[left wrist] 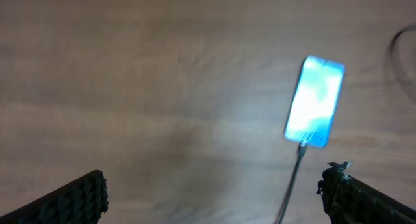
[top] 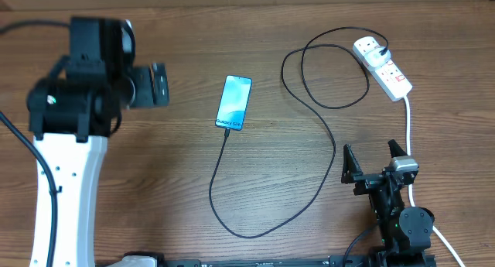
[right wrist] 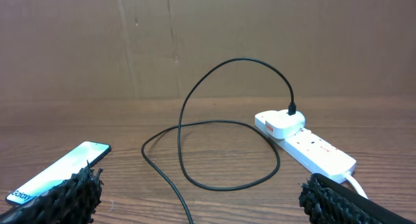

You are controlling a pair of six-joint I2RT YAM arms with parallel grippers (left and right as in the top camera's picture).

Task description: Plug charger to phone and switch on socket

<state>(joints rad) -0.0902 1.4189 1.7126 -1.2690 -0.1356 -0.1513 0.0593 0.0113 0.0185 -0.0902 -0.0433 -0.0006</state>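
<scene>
- Phone (top: pixel 233 102) lies mid-worktop (top: pixel 155 182); the charger (right wrist: pixel 292 108) seems plugged into its near end, though that view is blurry.
- Socket (top: pixel 383 66) is far right.
- Left gripper (left wrist: pixel 214 185) and right gripper (top: pixel 373 155) are both spread wide, empty.

Even, soft light from above; shadows faint. Overhead view sharp at right, motion-smeared around left arm (top: pixel 77 81). Left wrist view blurred throughout, phone (left wrist: pixel 314 102) screen blown out to white-blue glare. Right wrist view crisp, thin shadow under socket (right wrist: pixel 318 151).
</scene>
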